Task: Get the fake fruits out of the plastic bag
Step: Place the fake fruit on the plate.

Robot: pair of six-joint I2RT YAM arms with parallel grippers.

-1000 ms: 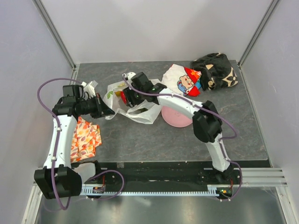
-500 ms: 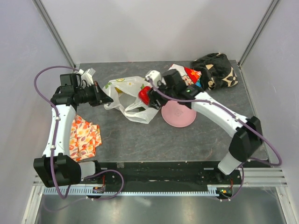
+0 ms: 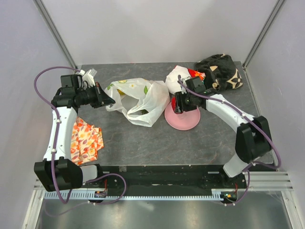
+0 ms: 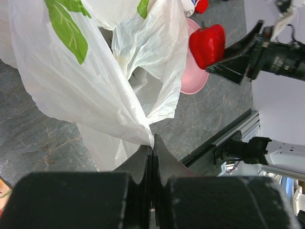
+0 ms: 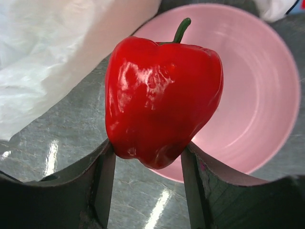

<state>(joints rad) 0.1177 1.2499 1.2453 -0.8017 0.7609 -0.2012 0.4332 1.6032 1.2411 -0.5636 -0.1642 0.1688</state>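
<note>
The plastic bag lies at the table's middle left, white with green and yellow prints. My left gripper is shut on its left edge; in the left wrist view the fingertips pinch a fold of the bag. My right gripper is shut on a shiny red fruit with a green stem, held just above a pink bowl, right of the bag. The red fruit also shows in the left wrist view. Other fruits are hidden.
The pink bowl sits right of the bag. An orange patterned cloth lies at the front left. A white cartoon cloth and a black patterned cloth lie at the back right.
My right gripper has come out of the bag with the red fruit and moved right to above the pink bowl. The left gripper has kept its hold on the bag.
</note>
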